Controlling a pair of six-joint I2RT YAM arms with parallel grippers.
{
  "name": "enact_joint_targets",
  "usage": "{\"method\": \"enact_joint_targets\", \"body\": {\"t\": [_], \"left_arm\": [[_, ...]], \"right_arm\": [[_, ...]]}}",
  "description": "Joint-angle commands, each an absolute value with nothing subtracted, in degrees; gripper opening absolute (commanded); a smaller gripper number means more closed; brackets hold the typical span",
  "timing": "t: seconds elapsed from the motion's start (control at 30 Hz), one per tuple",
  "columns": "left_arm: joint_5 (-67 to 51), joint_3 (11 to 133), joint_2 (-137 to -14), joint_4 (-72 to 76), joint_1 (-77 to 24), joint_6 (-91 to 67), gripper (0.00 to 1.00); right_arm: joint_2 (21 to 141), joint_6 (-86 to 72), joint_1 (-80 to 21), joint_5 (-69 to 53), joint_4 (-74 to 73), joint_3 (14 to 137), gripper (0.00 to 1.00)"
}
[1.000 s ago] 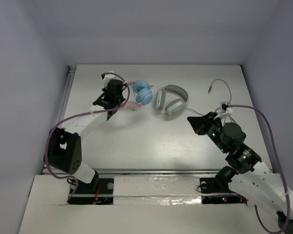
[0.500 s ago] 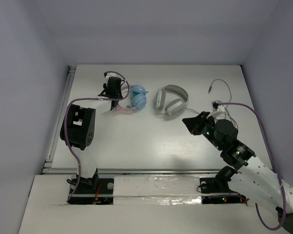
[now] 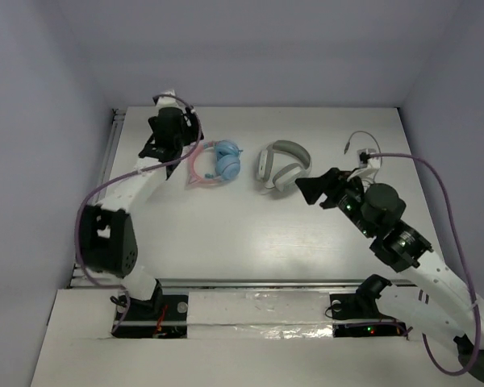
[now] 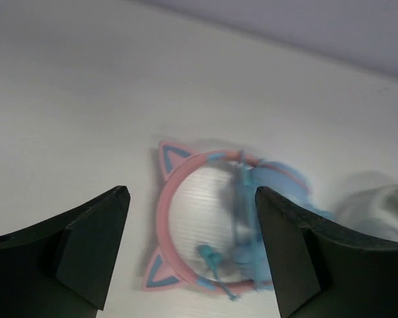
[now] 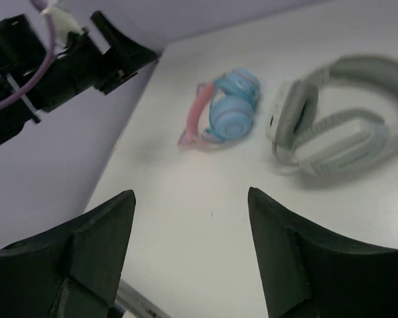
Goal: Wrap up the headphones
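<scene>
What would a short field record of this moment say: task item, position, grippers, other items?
task item: over-ear headphones with round light-blue cups and pink cat-ear headband
position: flat on the white table, far left, held by nothing
cable: thin light-blue cable bunched near the cups; view blurred
left gripper: open, empty, facing the headphones, not touching
right gripper: open, empty, apart from both headsets
other items: white-and-grey over-ear headphones alongside; thin grey cable at far right

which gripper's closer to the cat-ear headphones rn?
Left. The left gripper is just left of the headphones; the right gripper is farther off to their right, beyond the white-and-grey headphones.
</scene>
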State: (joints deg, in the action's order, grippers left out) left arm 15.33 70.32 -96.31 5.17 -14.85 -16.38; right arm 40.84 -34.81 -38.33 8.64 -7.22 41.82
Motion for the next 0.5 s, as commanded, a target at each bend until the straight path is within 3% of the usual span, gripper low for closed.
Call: {"method": "enact_joint_targets", "body": {"t": [0.0, 0.03, 0.07, 0.1, 0.3, 0.47], "left_arm": [[8.01, 73.31, -79.07, 4.31, -14.68, -19.86, 0.75], [4.34, 72.26, -76.32, 4.31, -14.68, -20.21, 0.77], [2.83, 71.2, -73.85, 3.78, -14.68, -21.26, 0.8], [1.51, 68.84, -68.87, 3.43, -14.68, -21.88, 0.82], [-2.28, 58.39, -52.16, 1.14, -14.68, -22.33, 0.91], [-1.85, 53.18, -46.76, 0.0, -14.68, -20.83, 0.93]], "right_arm": [[38.94, -31.12, -38.32, 13.51, -9.22, 49.91, 0.77], [38.67, -30.68, -38.32, 15.1, -11.49, 51.14, 0.8], [38.32, -29.89, -38.32, 16.6, -12.64, 52.28, 0.94], [37.54, -29.36, -38.32, 18.26, -13.79, 54.47, 1.0], [33.32, -27.07, -38.32, 26.71, -19.77, 59.15, 1.0], [32.16, -27.42, -38.32, 27.42, -19.42, 58.53, 1.0]]}}
